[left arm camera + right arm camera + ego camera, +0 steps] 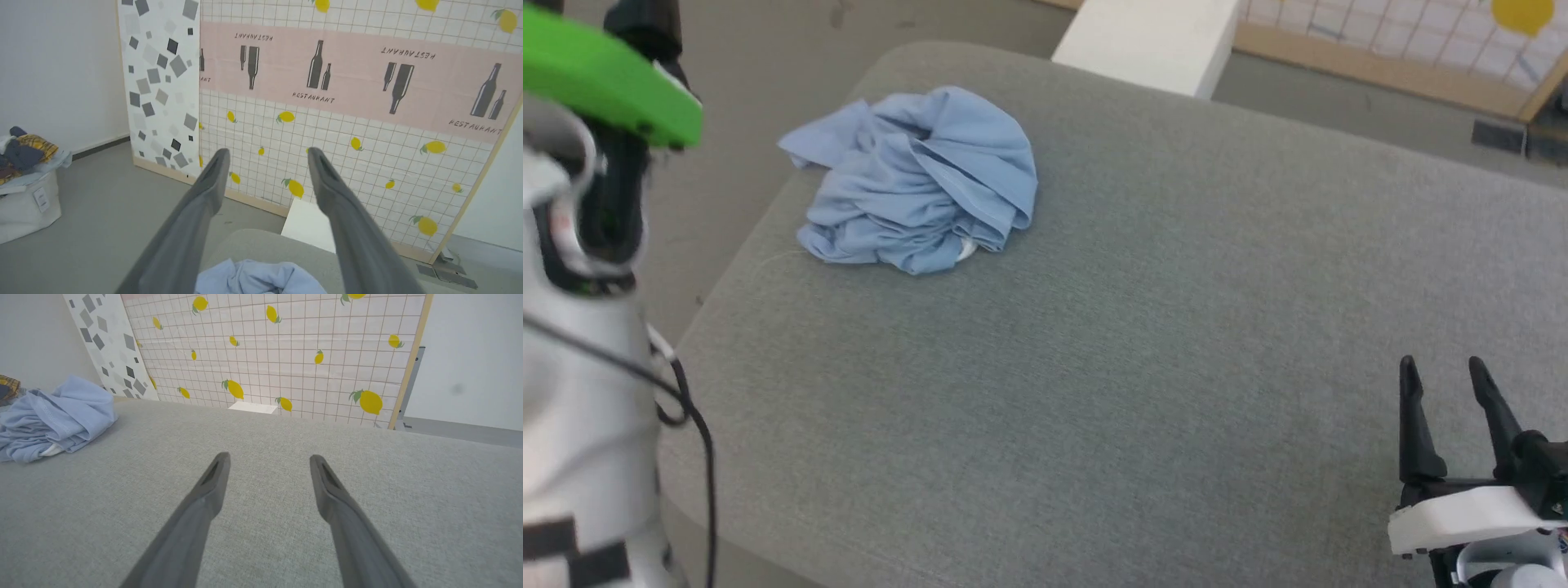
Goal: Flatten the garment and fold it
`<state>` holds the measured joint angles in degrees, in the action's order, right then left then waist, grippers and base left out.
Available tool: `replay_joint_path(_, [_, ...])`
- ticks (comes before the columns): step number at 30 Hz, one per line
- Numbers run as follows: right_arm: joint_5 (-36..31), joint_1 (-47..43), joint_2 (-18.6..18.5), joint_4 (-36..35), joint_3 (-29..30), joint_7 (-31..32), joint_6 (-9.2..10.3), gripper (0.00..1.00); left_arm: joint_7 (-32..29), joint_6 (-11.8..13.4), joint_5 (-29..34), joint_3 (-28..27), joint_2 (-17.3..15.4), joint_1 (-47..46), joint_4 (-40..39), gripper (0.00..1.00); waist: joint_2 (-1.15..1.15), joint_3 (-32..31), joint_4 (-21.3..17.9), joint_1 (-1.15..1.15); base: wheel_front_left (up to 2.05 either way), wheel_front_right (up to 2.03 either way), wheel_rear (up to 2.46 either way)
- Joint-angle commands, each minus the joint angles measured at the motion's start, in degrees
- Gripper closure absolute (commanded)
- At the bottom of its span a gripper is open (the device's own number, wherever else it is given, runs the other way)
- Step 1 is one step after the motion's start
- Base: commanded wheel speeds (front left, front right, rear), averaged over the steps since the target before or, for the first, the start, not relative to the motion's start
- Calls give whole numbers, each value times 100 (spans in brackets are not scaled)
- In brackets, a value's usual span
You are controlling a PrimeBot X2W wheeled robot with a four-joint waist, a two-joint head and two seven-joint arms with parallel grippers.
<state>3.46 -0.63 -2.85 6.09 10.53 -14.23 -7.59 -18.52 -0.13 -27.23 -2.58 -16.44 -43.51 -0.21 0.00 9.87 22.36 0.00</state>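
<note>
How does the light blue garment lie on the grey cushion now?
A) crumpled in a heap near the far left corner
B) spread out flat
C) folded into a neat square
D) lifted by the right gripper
A: the garment sits bunched and wrinkled on the grey cushion, while the right gripper stands open, far from it.

text: RESTAURANT | where: pink band [359,87] on the lemon wall panel [327,163] | how: right way up by the bottle pictures [316,65] near the band's lower edge, upside down near its upper edge | white bin [20,218], its label [41,199]: too small to read
</note>
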Motion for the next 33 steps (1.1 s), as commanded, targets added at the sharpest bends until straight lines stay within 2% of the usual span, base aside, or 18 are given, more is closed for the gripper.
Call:
replay_joint_path(1, [-44,96,-3,-46,57,-69,10,0,-213,-21,-76,43,-99,-265,250,0,0,309,-227,0,0,0,0])
replay_joint_path(5, [-141,200,-3,-174,134,-77,10,0,-821,-61,-160,201,-234,-599,945,0,0,615,-469,0,0,0,0])
replay_joint_path(6, [-216,295,-3,-267,172,-77,10,0,-1174,-66,-210,321,-244,-694,1307,0,0,843,-628,0,0,0,0])
replay_joint_path(9, [-285,370,-3,-343,177,-77,10,0,-1376,38,-317,320,-152,-724,1600,0,0,1048,-757,0,0,0,0])
replay_joint_path(12, [-365,427,-4,-403,176,-77,10,0,-1825,167,-487,336,-63,-666,1958,0,0,1241,-884,0,0,0,0])
replay_joint_path(16, [-420,476,-51,-477,188,-77,10,0,-2262,523,-621,200,-54,-595,2265,0,0,1458,-1052,0,0,0,0])
replay_joint_path(20, [-419,498,-123,-546,195,-77,10,0,-2450,814,-580,132,-132,-516,2475,0,0,1643,-1197,0,0,0,0])
replay_joint_path(26, [-379,515,-222,-598,146,-77,10,0,-2867,1145,-589,94,-208,-335,2797,0,0,1811,-1392,0,0,0,0])
replay_joint_path(30, [-371,499,-255,-656,136,-77,10,0,-3179,1264,-650,58,-292,-261,2838,0,0,1873,-1485,0,0,0,0])
replay_joint_path(31, [-369,491,-264,-662,140,-77,10,0,-3210,1223,-654,80,-315,-246,2816,55,0,1877,-1496,0,0,0,0])
replay_joint_path(32, [-364,482,-275,-667,143,-77,10,0,-3249,1162,-686,91,-329,-217,2802,100,0,1877,-1508,0,0,0,0])
replay_joint_path(33, [-362,476,-282,-667,145,-77,10,0,-3313,1115,-732,98,-328,-184,2805,100,0,1869,-1518,0,0,0,0])
